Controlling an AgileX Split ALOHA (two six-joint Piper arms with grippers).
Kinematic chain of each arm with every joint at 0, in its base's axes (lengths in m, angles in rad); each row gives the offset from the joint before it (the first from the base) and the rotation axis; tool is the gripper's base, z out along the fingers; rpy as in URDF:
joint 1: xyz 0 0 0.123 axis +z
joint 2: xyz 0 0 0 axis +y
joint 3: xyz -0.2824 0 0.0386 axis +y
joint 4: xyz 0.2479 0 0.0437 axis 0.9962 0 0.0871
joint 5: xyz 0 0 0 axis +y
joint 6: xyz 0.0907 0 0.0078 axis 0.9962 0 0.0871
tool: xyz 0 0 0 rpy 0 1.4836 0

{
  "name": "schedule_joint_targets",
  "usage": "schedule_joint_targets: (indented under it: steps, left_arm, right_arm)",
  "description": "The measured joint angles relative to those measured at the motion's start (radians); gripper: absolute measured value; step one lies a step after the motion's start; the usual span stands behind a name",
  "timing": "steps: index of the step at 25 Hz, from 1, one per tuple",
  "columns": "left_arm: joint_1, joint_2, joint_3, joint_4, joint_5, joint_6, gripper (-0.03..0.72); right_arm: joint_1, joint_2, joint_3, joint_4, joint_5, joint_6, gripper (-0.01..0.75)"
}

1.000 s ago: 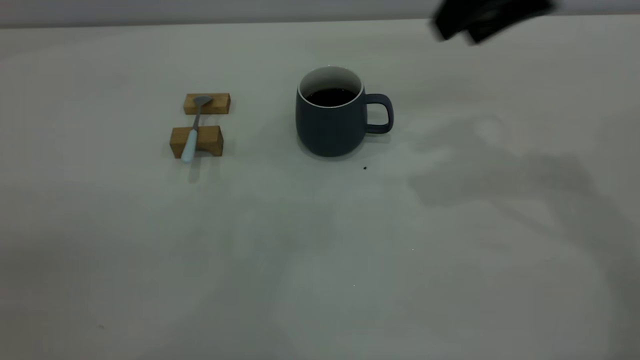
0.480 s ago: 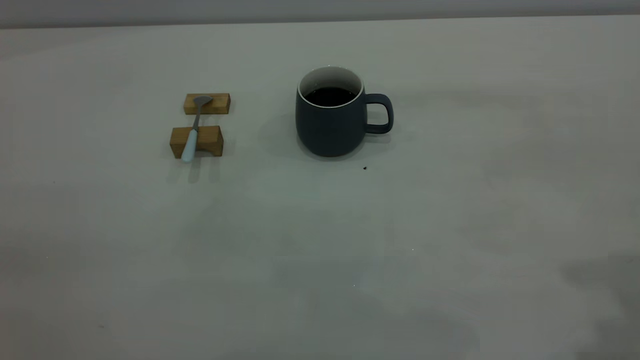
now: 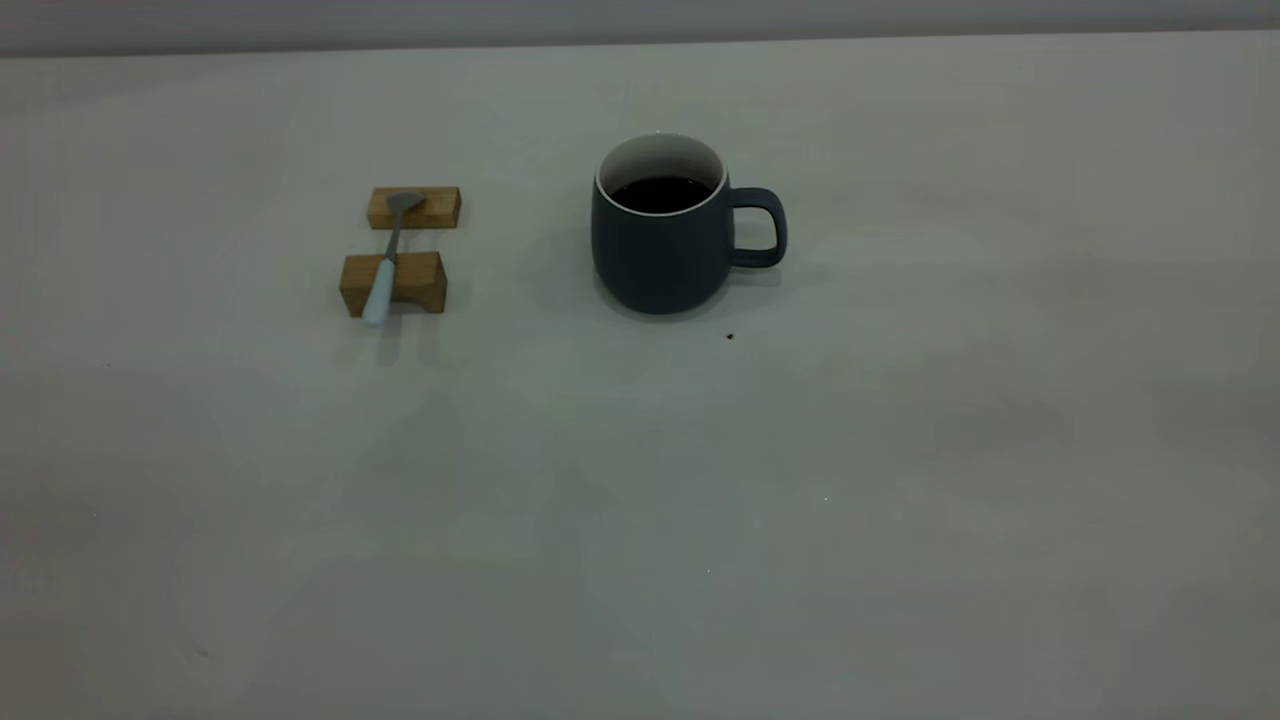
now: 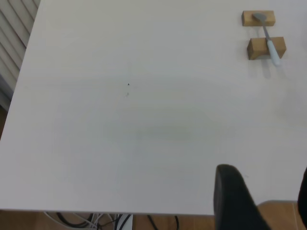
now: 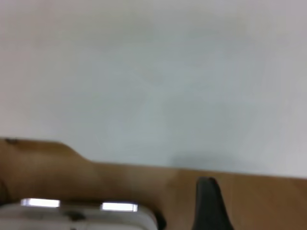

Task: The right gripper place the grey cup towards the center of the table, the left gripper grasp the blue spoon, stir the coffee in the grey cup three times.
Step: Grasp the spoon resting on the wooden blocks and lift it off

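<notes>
We see the grey cup (image 3: pixel 661 228) standing upright near the middle of the table (image 3: pixel 900 450), toward its far half, with its loop handle pointing to the right side of the exterior view. The coffee (image 3: pixel 661 194) fills it partway, dark against the white inner wall. Just in front of the cup, a tiny dark speck (image 3: pixel 729 337) lies on the surface. Well to the left of the cup, the blue spoon (image 3: pixel 385 264) rests across two wooden blocks (image 3: pixel 393 283), its grey bowl on the far block and its pale blue handle laid over the near block, the handle's end sticking out past it. Neither arm appears in the exterior view. In the left wrist view, the left gripper (image 4: pixel 261 201) shows at the near table edge, far from the spoon and blocks; its fingers (image 4: pixel 232 199) stand apart with nothing between them. In the right wrist view, only one dark finger of the right gripper (image 5: pixel 208 206) shows, over the wooden floor beyond the table edge, though that gripper is spread.
</notes>
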Motion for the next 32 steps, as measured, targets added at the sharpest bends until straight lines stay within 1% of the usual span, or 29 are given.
schedule_joint_targets:
  steps: [11,32]
  left_arm:
    - [0.000,0.000,0.000,0.000,0.000,0.000,0.403]
    - [0.000,0.000,0.000,0.000,0.000,0.000,0.403]
  right_arm:
    - [0.000,-0.371,0.000,-0.004,0.020,0.005,0.535]
    - [0.000,-0.381,0.000,-0.008,0.025,0.006,0.535]
